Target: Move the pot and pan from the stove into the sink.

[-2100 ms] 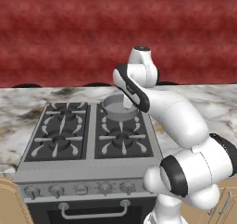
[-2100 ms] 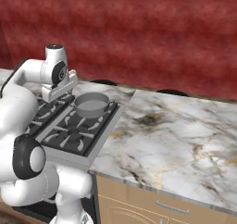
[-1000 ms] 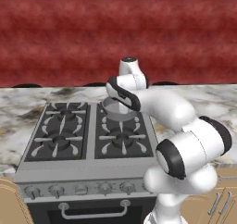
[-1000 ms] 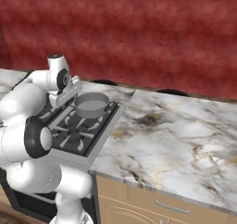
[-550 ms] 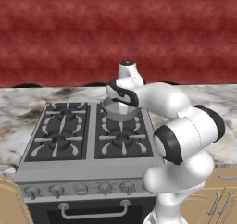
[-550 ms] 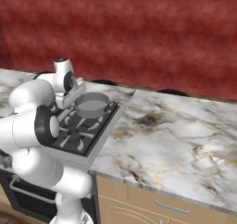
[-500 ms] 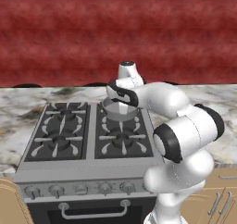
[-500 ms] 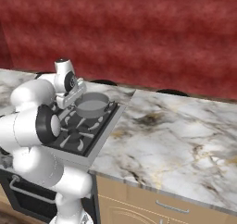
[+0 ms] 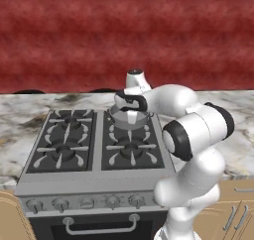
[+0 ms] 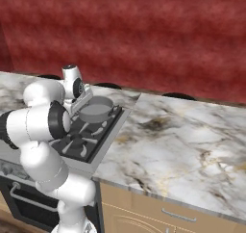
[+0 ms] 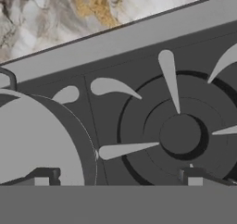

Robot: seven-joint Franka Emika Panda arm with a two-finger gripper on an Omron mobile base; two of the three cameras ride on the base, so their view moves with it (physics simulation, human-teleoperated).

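1. The pot [image 10: 95, 110] sat on the stove [image 9: 64, 150], on the back burner nearest the bare stretch of desk [image 10: 192, 135]; in the left base view this was the far right burner.
2. The arm bent forward over the stove, and its wrist covered most of the pot [image 9: 128, 120] in the left base view, where only a grey strip of its wall showed.
3. In the right base view the pot's open top and one small loop handle were visible, with the hand [image 10: 81, 98] just beside its rim on the side away from the bare desk.
4. The hand [image 11: 118, 177] was released, its two dark fingertips [image 11: 44, 177] standing wide apart and gripping nothing.
5. In the hand view one fingertip stood over the pot's [image 11: 41, 140] pale inside near the rim, the other over the neighbouring burner [image 11: 180, 134].
6. Whether a fingertip touched the pot I could not tell.
7. Behind the stove rose a red wall [image 9: 124, 40], and marbled desk lay on both sides of the stove.
8. A row of knobs [image 9: 87, 203] and an oven handle [image 9: 99, 226] ran along the stove's front.
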